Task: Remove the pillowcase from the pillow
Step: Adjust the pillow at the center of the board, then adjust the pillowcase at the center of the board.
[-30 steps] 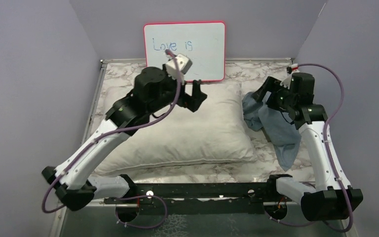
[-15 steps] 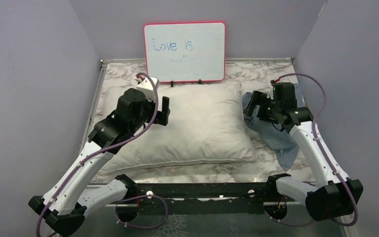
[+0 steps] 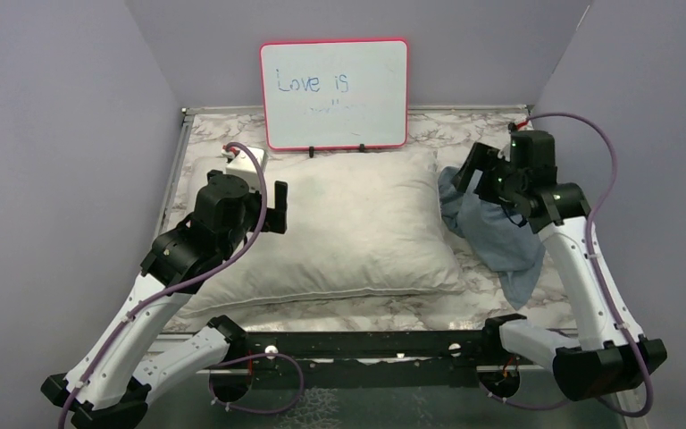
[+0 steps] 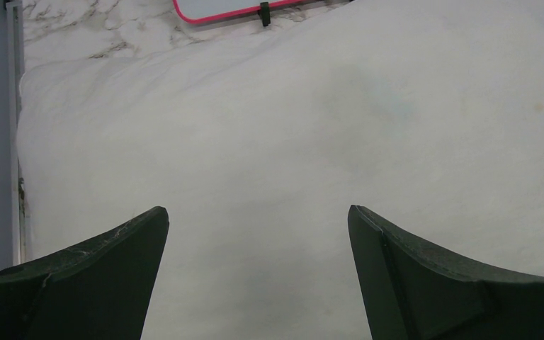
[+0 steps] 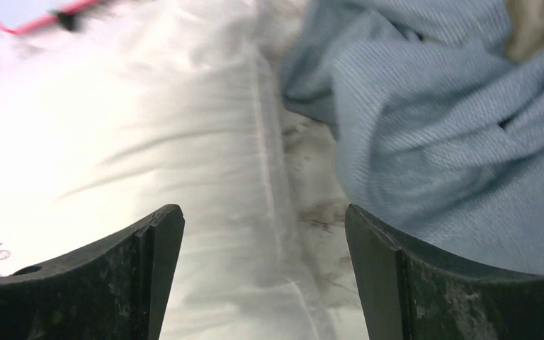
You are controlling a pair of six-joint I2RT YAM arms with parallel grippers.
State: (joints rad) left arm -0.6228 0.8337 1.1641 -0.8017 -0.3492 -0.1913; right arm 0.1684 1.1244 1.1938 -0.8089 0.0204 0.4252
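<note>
Wrist views show left tool [image 4: 256,210] and right tool [image 5: 262,207] spread wide, empty.

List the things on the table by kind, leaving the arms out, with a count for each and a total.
pillow: 1
pillowcase: 1
whiteboard: 1
Total: 3

You have a marble-patterned bench [image 3: 219,134] with a red-framed whiteboard [image 3: 334,94] standing upright at its far edge, in front of the back wall [image 3: 357,18]. "Love is" is written on it in blue. Two small black clips [image 3: 311,152] sit at its lower edge. Lilac side walls [image 3: 54,134] flank the bench.
</note>
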